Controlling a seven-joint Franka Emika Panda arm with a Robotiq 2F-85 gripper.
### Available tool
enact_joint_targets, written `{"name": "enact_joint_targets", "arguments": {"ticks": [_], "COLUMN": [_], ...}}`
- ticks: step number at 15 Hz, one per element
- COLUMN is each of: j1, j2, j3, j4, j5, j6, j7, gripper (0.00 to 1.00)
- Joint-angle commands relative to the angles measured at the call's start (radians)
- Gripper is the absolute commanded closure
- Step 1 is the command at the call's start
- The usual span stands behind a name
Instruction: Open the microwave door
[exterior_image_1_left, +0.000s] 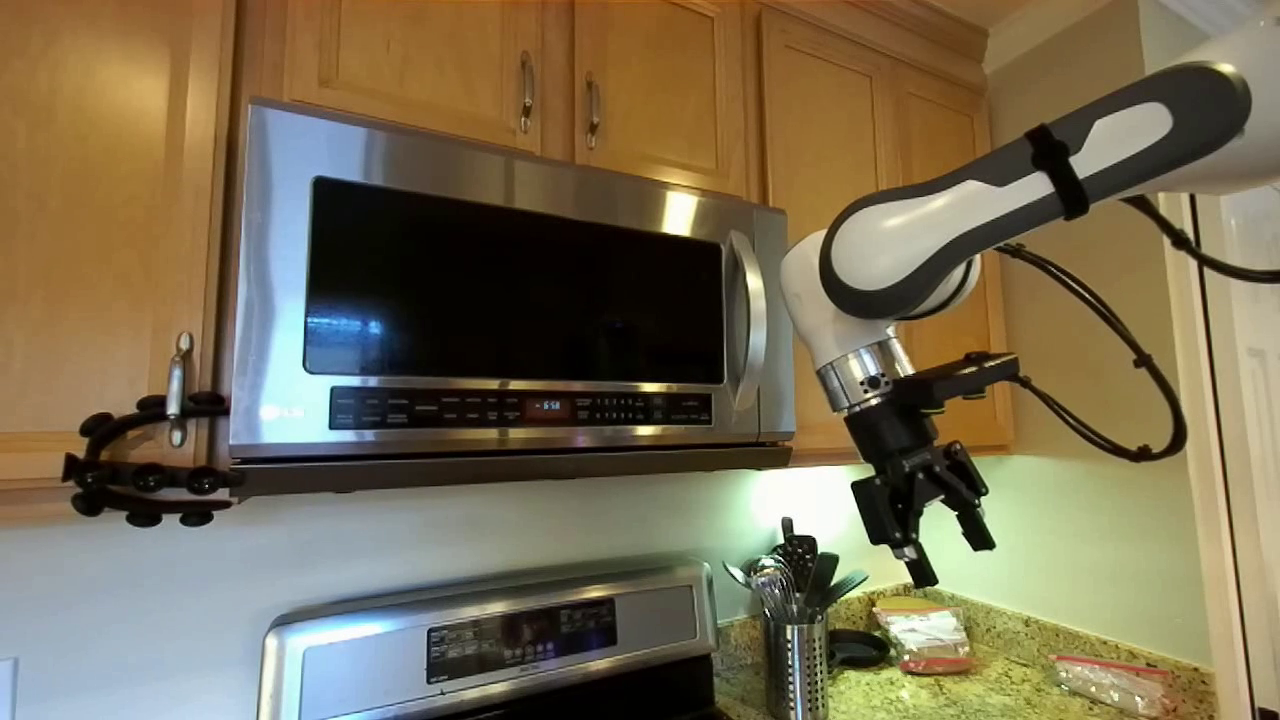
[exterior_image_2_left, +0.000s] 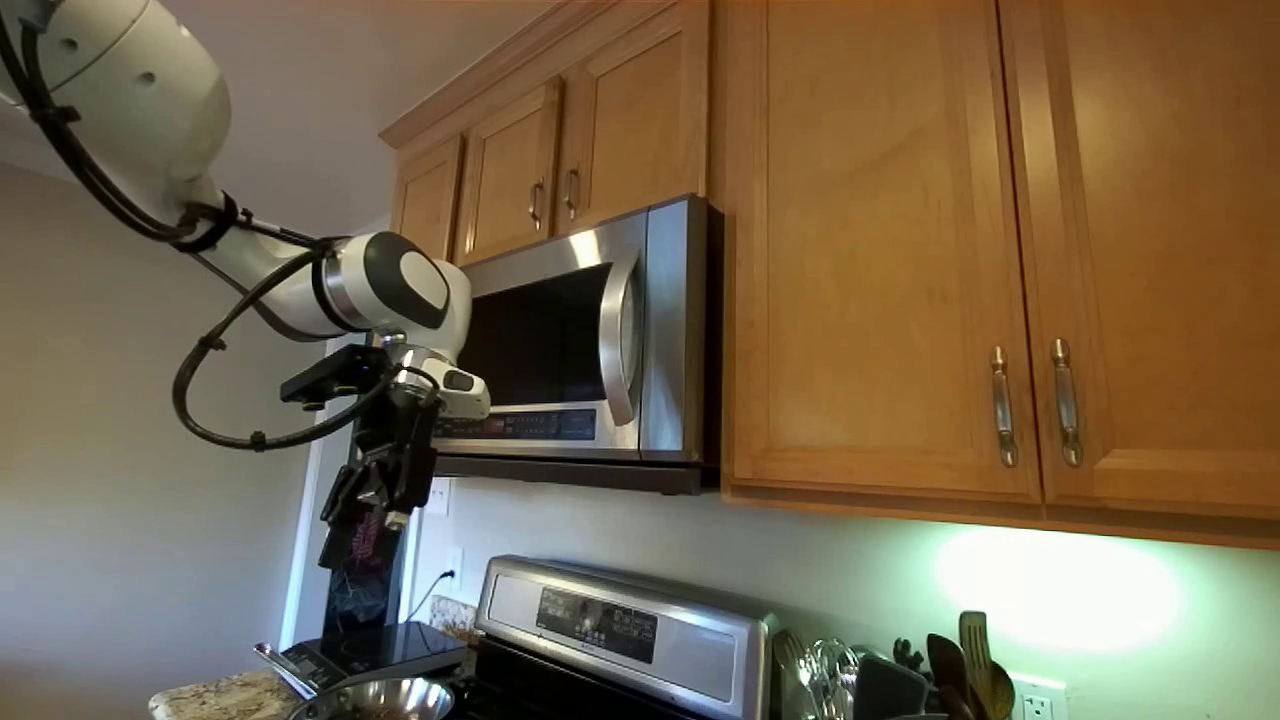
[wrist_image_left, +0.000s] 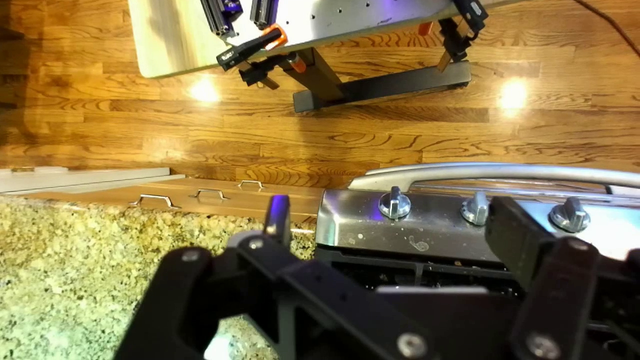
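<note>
The microwave door is shut, with a dark glass window, steel frame and a button strip along its lower edge. It also shows in an exterior view, where the arm hides its far part. Its curved vertical steel handle is at the door's right side and shows in both exterior views. My black gripper points downward, lower than the handle and apart from the microwave. It also shows in an exterior view. In the wrist view the gripper has its fingers wide apart with nothing between them. The microwave is out of the wrist view.
A steel stove stands below the microwave. A utensil holder stands on the granite counter beside the stove. Wooden cabinets surround the microwave. A black clamp-like object sits at its left. A pan is on the stove.
</note>
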Motion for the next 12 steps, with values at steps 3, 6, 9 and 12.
{"name": "enact_joint_targets", "arguments": {"ticks": [3, 6, 9, 12], "j1": [-0.001, -0.011, -0.017, -0.026], "j2": [-0.055, -0.09, -0.137, -0.177], "j3": [-0.032, -0.041, -0.06, -0.075], "j4": [-0.04, -0.049, -0.058, -0.063], "j5": [-0.084, -0.166, -0.206, -0.196], "j6": [0.173, 0.269, 0.383, 0.512], "j7": [0.004, 0.005, 0.011, 0.023], "gripper": [0.0, 0.0, 0.0, 0.0]}}
